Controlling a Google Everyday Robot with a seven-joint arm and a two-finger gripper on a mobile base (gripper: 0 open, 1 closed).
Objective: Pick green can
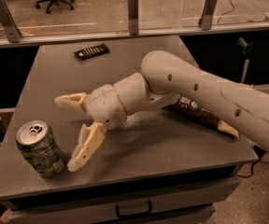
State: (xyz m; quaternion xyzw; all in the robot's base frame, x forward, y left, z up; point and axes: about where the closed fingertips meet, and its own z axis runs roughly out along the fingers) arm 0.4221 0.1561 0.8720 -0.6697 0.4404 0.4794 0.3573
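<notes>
The green can (40, 148) stands upright near the front left corner of the grey table (162, 148). It has a silver top with a pull tab and a white label patch low on its right side. My gripper (69, 132) is open, its two cream fingers spread wide. One finger (71, 101) points left above the can. The other finger (87, 146) points down and left, its tip just right of the can's base. The can is not between the fingers and is not held.
A brown snack bag (200, 115) lies behind my arm at the table's right side. A black remote-like object (91, 51) lies at the back of the table. A glass barrier with metal posts (133, 13) runs along the far edge. A drawer handle (133, 210) is below the front edge.
</notes>
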